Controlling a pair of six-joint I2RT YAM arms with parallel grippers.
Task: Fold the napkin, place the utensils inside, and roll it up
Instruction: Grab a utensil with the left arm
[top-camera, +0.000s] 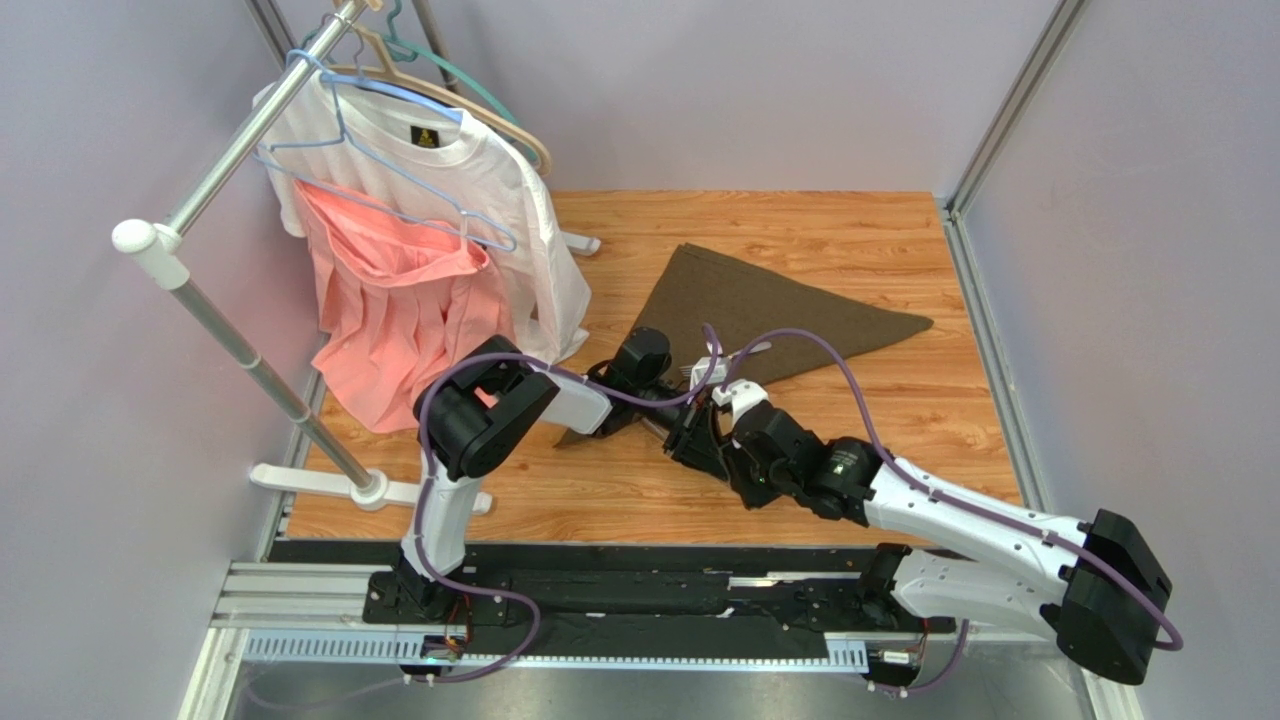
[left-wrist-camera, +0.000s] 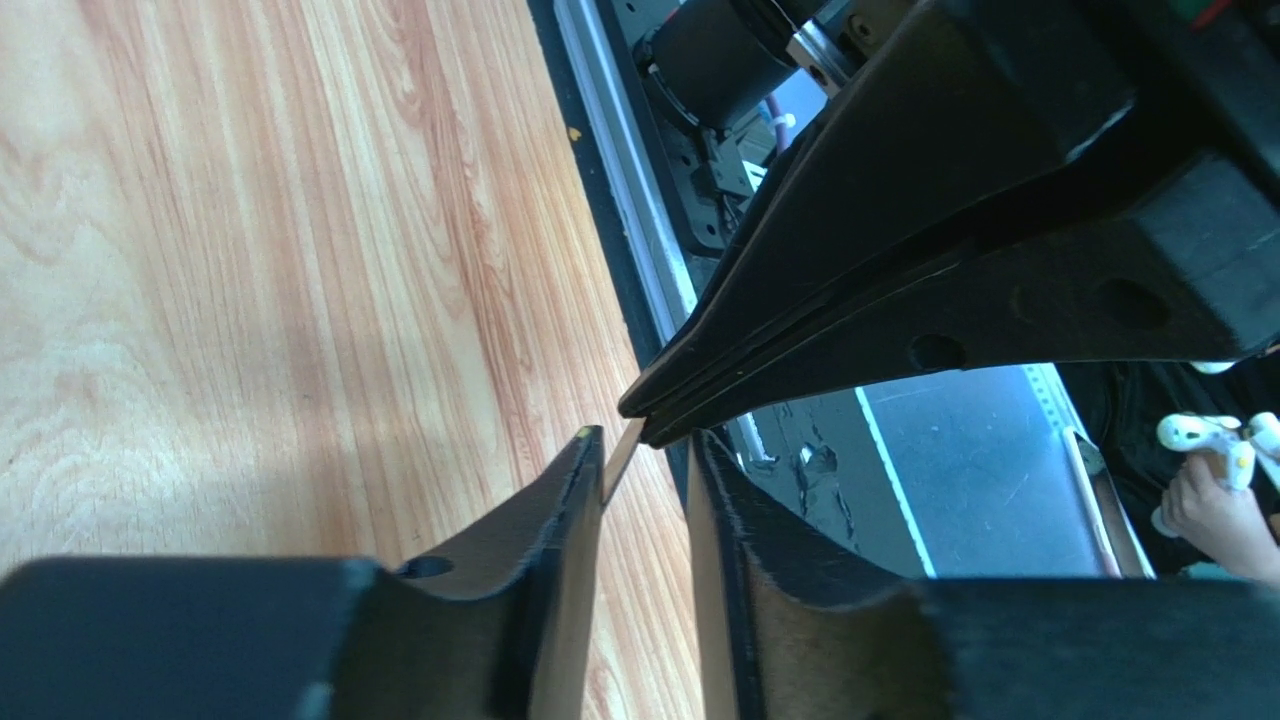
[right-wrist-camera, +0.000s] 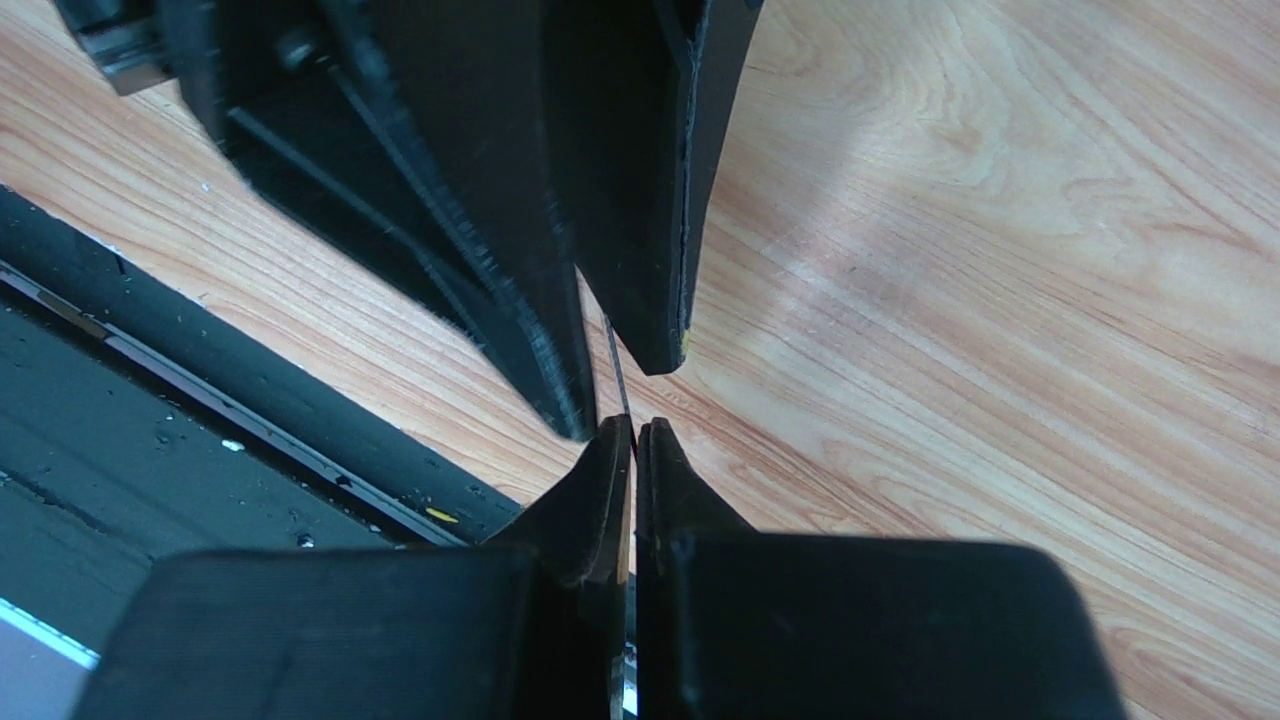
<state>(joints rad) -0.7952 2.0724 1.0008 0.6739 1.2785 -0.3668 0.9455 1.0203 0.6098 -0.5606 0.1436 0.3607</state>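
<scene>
The utensil (left-wrist-camera: 622, 459) in play shows only as a thin silver edge, so I cannot tell knife from fork. Being metal, it is likely stiff, light and slick. A pinch across its flat faces near mid-length should stop it swivelling, while a hold at the very tip would probably let it pivot.

The right gripper (right-wrist-camera: 633, 435) is clenched on it, pads flat against both faces. The left gripper (left-wrist-camera: 643, 446) meets it tip to tip with its jaws apart, 1 on each side of the strip and not clamping.

The napkin (top-camera: 766, 308) is soft, limp cloth that will likely drag and bunch if pulled by 1 corner. It lies folded in a triangle on the far middle of the table (top-camera: 932, 405), its long point to the right and its near left corner hidden under the wrists.

Only the top view shows the napkin and both arms meeting over its near left corner, and a utensil just past the wrists. Only the 2 wrist views show the metal strip and the finger gaps, and neither shows the cloth. The 2nd utensil appears only in the top view.
</scene>
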